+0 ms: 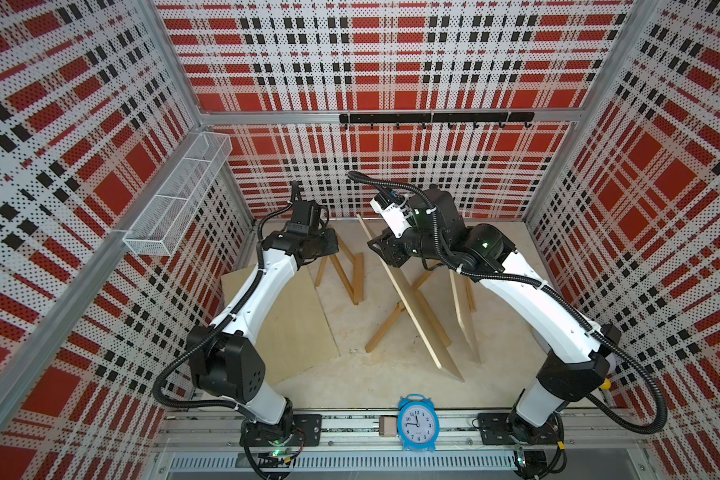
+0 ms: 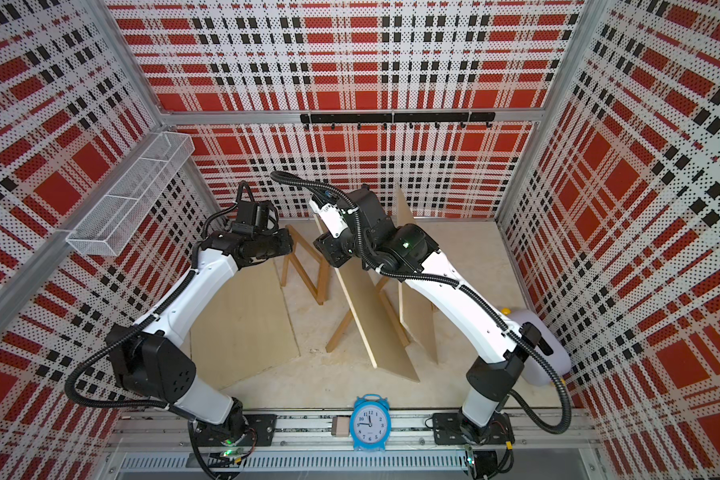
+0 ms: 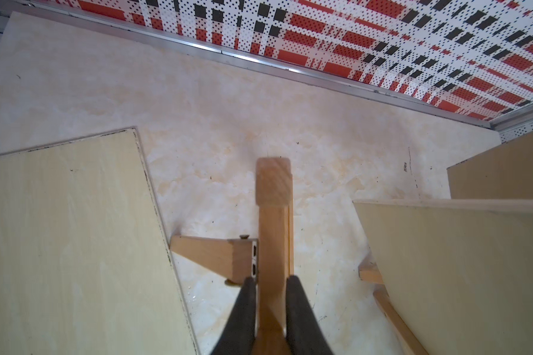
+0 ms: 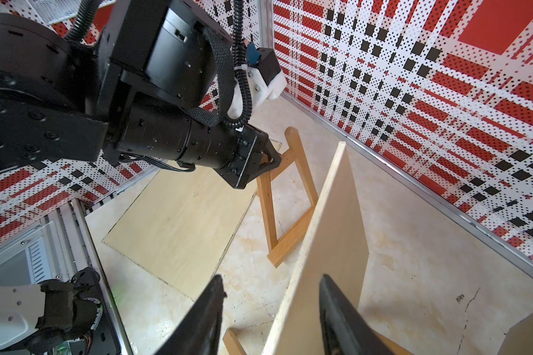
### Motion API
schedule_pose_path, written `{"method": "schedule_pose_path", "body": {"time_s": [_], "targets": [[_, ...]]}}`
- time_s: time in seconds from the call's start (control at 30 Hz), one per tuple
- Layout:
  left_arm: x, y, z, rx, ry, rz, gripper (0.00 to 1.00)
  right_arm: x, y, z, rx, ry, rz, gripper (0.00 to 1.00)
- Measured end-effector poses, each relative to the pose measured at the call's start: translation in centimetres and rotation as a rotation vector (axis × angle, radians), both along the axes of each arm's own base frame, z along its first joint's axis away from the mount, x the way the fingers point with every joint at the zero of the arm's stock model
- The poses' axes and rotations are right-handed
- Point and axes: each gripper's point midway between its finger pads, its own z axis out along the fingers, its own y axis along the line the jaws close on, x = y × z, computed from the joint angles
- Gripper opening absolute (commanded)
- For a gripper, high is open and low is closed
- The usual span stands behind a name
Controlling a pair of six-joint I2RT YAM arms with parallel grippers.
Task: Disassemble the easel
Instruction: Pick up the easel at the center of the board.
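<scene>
Left wrist view: your left claw is clamped on the easel frame; right claw stands apart around the board. Pull straight, with your grip square.

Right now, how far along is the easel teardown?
Early. Done: one flat board lies on the table. In hand: left gripper is clamped on the bare easel frame; right gripper straddles the leaning board at its top edge, jaws open. Left: lift that board off the second easel, then probably take both frames apart.
</scene>
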Motion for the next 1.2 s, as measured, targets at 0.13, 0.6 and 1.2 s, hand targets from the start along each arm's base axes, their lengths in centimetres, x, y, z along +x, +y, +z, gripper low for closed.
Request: {"method": "schedule_pose_path", "body": {"time_s": [0.13, 0.6, 1.2], "targets": [[-0.4, 0.4, 0.1, -0.015, 0.010, -0.012, 0.00, -0.1, 0.1, -0.2, 0.002, 0.006, 0.007, 0.52], [-8.8, 7.3, 14.8, -0.179, -0.208, -0.003, 0.00, -2.0, 1.7, 0.0, 0.049, 0.014, 0.158, 0.50], [-20.4, 1.9, 19.9, -0.364, -0.257, -0.260, 0.00, -6.0, 3.4, 2.1, 0.126, -0.106, 0.444, 0.49]]}}
